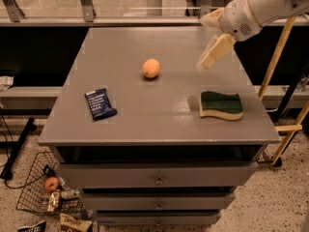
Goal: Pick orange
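The orange (151,67), a small round orange-yellow fruit, lies on the grey cabinet top (159,115), a little left of the middle and towards the back. My gripper (210,57) hangs above the right rear part of the top, at the end of the white arm (260,6) that comes in from the upper right. Its cream fingers (216,51) point down and to the left. The gripper is to the right of the orange, well apart from it, and holds nothing that I can see.
A green and yellow sponge (221,105) lies on the right side of the top. A dark blue snack packet (100,103) lies front left. A wire basket (48,190) with a reddish apple (51,183) and wrappers sits on the floor left. A yellow pole (277,52) leans at the right.
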